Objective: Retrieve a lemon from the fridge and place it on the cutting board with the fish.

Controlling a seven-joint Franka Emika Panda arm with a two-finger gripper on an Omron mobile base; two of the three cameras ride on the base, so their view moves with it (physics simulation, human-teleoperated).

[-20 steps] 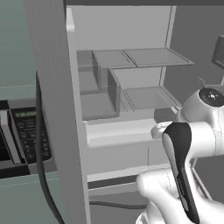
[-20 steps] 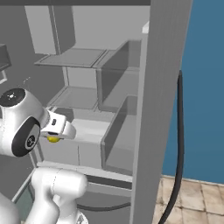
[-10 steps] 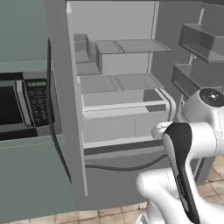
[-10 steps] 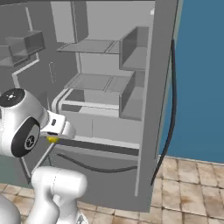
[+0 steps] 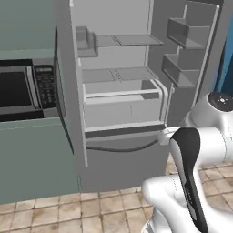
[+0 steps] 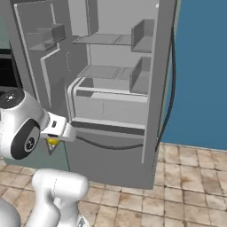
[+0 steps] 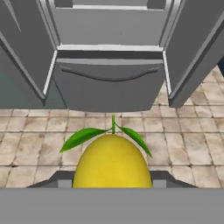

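Since a second ago your base has backed away from the fridge [image 5: 118,91]: the shelves that stood close up then now sit farther off, with both doors, the bottom drawer and the tan tiled floor [image 5: 68,214] all showing. You have the lemon [image 7: 112,161] pinched in the gripper [image 7: 112,181], the dark fingers [image 7: 57,180] closed against its two sides, its green leaves pointing toward the fridge. From your right base camera, the lemon [image 6: 52,141] peeks out yellow under the hand, in front of the left door and above the floor. Beside the fridge on your left sits the microwave [image 5: 27,91] with its keypad, set in the grey-green cabinet front. Both fridge doors stand wide open, shelves bare.
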